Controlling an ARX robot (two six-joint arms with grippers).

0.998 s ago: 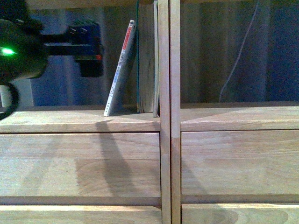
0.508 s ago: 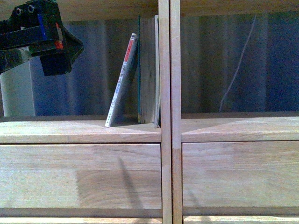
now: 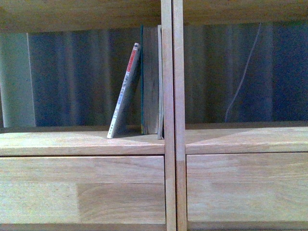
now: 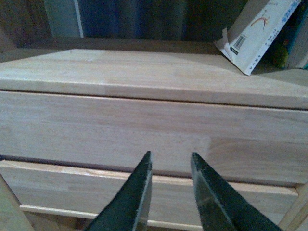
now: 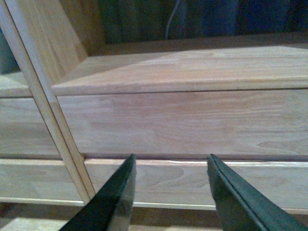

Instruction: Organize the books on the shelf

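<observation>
In the front view the thin paperback [image 3: 125, 91] with the red-and-white spine leans to the right against the thick teal-covered book [image 3: 149, 82]. The thin white book [image 3: 160, 82] stands between that and the double divider [image 3: 172, 115] of the wooden shelf [image 3: 82, 143]. Neither gripper shows in the front view. My left gripper [image 4: 171, 161] is open and empty, low in front of a drawer front [image 4: 144, 130]. The paperback's pale cover [image 4: 257, 33] shows far off in that view. My right gripper [image 5: 171, 163] is open and empty before the drawer fronts [image 5: 192, 125] of the right section.
The right compartment [image 3: 240, 134] holds no books. A thin pale cable [image 3: 245, 67] hangs behind it. A pale post [image 3: 17, 79] stands behind the left compartment. Drawer fronts [image 3: 82, 197] fill the space under the shelf board.
The left arm, high at the left of the front view earlier, has left that view. The front view has shifted, so the shelf sits lower in it. The books have not moved.
</observation>
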